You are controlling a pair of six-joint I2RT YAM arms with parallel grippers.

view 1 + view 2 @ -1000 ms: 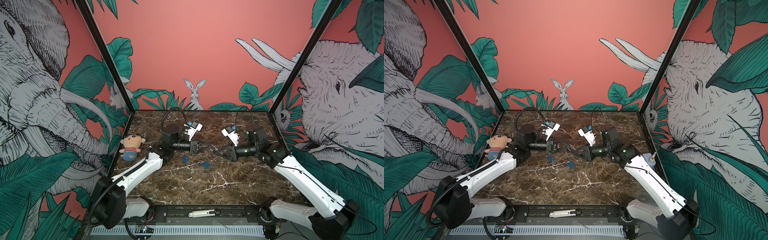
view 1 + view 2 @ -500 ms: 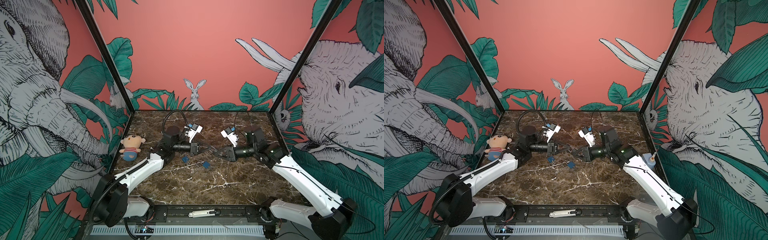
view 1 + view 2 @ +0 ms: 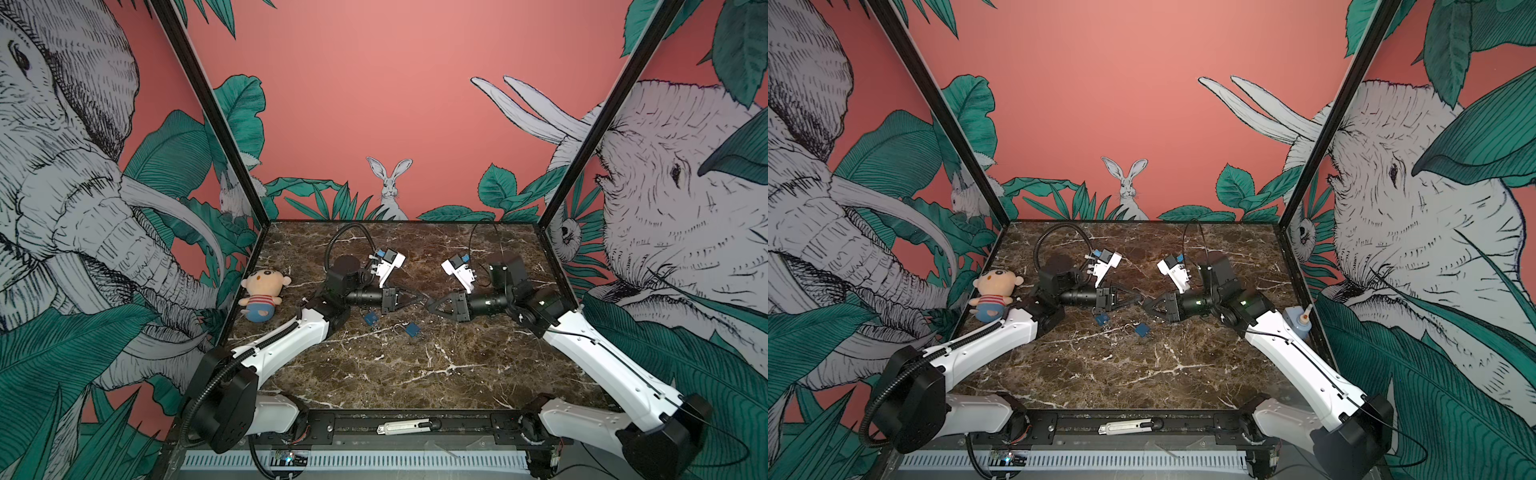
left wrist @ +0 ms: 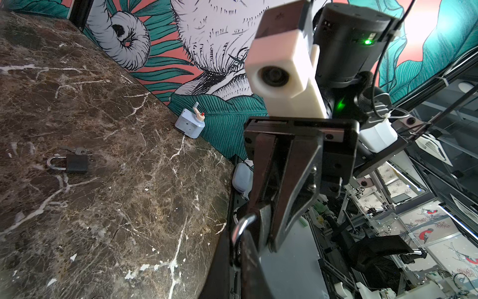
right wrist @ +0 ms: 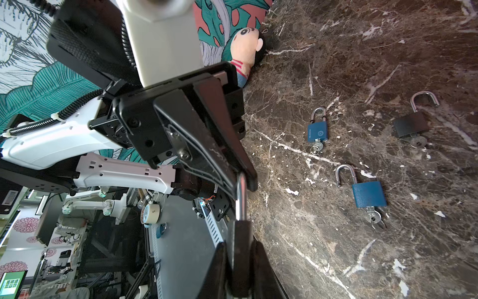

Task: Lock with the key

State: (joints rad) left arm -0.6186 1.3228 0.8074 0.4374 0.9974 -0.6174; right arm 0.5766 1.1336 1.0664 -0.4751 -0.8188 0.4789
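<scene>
A black padlock (image 5: 240,240) hangs in the air between my two grippers, above the middle of the marble table (image 3: 415,374). My right gripper (image 5: 240,261) is shut on its black body. My left gripper (image 4: 239,248) is shut on its silver shackle (image 4: 241,225), which also shows in the right wrist view (image 5: 241,196). In both top views the left gripper (image 3: 422,297) (image 3: 1139,297) and right gripper (image 3: 433,302) (image 3: 1148,305) meet tip to tip. No key shows on the held padlock.
Two blue padlocks (image 5: 317,132) (image 5: 368,196) with keys lie below the grippers, seen in both top views (image 3: 370,318) (image 3: 1142,330). Black padlocks (image 5: 411,124) (image 4: 75,163) lie nearby. A plush doll (image 3: 263,296) sits at the left wall and a small blue box (image 3: 1298,322) at the right.
Both grippers stay joined at the padlock. Both arms have hardly moved.
</scene>
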